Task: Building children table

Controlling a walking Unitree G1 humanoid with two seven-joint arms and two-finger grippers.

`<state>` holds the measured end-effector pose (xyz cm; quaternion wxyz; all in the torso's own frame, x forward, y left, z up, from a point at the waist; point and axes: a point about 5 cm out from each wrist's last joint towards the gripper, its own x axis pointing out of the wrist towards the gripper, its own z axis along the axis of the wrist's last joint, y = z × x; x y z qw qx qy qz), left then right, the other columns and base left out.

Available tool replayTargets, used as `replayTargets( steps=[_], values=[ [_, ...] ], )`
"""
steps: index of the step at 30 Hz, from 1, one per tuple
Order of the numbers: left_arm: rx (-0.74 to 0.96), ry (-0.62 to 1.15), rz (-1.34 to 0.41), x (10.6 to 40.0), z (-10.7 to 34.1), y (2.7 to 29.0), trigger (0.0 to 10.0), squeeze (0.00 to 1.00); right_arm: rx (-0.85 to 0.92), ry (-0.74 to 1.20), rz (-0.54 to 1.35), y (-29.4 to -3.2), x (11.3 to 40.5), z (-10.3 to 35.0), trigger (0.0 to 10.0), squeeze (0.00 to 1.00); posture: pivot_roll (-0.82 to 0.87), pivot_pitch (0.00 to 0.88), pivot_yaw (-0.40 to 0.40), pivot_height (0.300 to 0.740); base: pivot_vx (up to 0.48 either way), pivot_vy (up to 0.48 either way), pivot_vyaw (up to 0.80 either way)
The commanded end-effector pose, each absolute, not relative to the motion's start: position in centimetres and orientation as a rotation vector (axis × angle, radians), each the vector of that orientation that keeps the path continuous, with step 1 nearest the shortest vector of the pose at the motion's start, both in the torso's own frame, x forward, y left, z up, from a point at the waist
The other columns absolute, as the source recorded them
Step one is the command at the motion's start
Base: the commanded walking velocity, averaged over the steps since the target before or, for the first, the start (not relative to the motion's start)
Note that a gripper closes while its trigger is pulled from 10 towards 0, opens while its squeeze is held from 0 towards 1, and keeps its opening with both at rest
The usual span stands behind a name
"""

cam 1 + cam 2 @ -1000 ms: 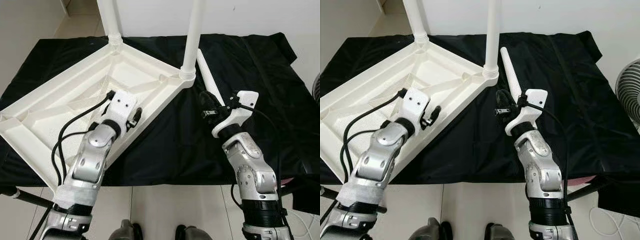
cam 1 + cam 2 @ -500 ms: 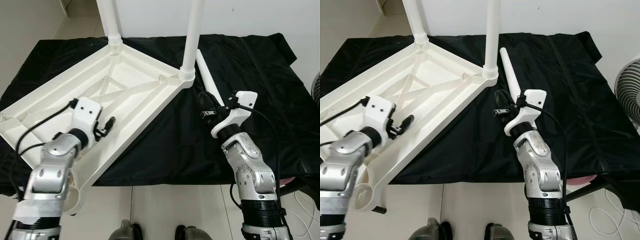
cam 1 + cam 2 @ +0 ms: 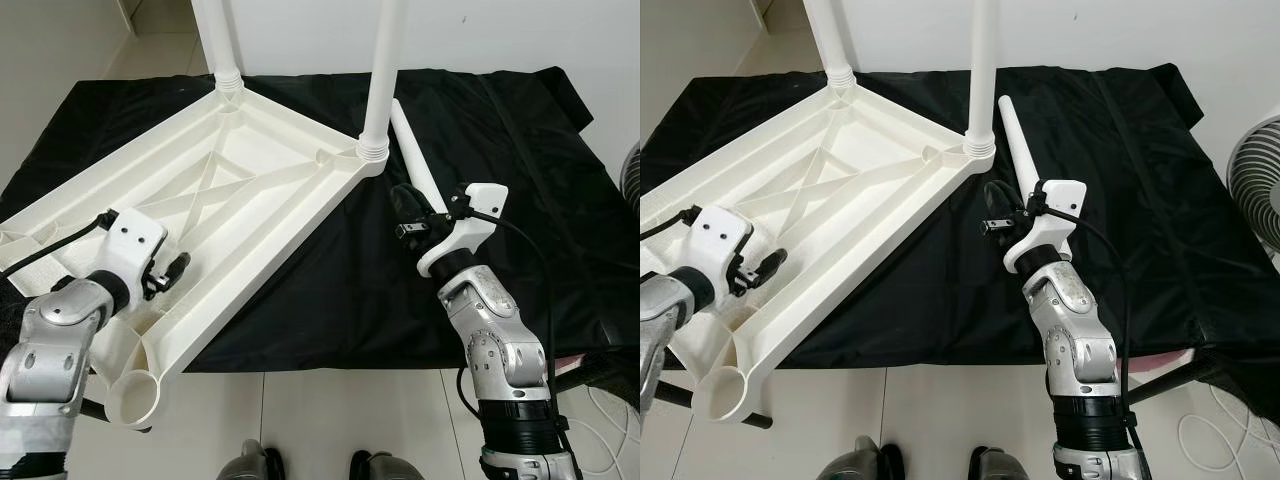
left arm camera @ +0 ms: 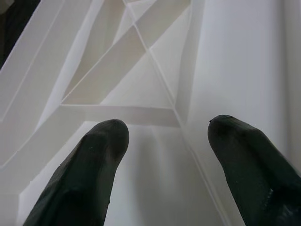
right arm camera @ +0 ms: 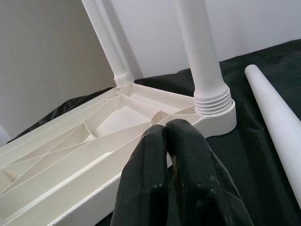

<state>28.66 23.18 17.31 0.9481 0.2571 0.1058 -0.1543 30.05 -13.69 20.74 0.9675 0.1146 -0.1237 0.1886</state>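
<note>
Our left hand [image 4: 162,141] is hovering with its fingers [image 4: 89,169] spread apart over the ribbed underside of the tabletop [image 3: 230,190], close to the near corner, where an empty leg socket [image 3: 133,397] is showing. We are seeing the tabletop lying upside down on the black cloth [image 3: 520,140] that is covering the counter, its near corner hanging past the edge. Two legs [image 3: 383,60] are standing upright in the far sockets. Our right hand [image 3: 404,207] is resting with its fingers [image 5: 183,155] pressed together and holding nothing, just beside the loose leg [image 3: 414,165], which is lying on the cloth right of the tabletop. A fan [image 3: 1255,165] is standing at the right edge.
</note>
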Motion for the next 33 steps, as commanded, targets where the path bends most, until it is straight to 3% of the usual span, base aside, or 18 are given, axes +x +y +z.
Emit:
replayTargets(
  steps=[1,13,27,33],
  values=[
    [0.565,0.259,-0.362,28.2,16.4,23.2,10.0,0.00,0.229,-0.240,0.393,-13.4,30.2,20.5,10.0,0.00,-0.08,0.128,0.050,0.740,0.000,0.000,0.00],
    [0.576,0.282,-0.577,27.9,14.6,18.7,10.0,0.00,0.225,-0.243,0.392,-13.4,30.4,20.7,10.0,0.00,-0.09,0.124,0.053,0.740,0.000,0.000,0.00],
    [0.483,0.184,-0.642,29.9,15.3,13.9,10.0,0.00,0.223,-0.252,0.368,-13.8,30.3,20.9,10.0,0.00,-0.11,0.131,0.065,0.740,0.000,0.000,0.00],
    [0.451,0.169,-0.657,30.1,15.8,14.3,10.0,0.00,0.222,-0.255,0.359,-14.0,30.3,20.9,10.0,0.00,-0.11,0.134,0.070,0.740,0.000,0.000,0.00]
  ],
)
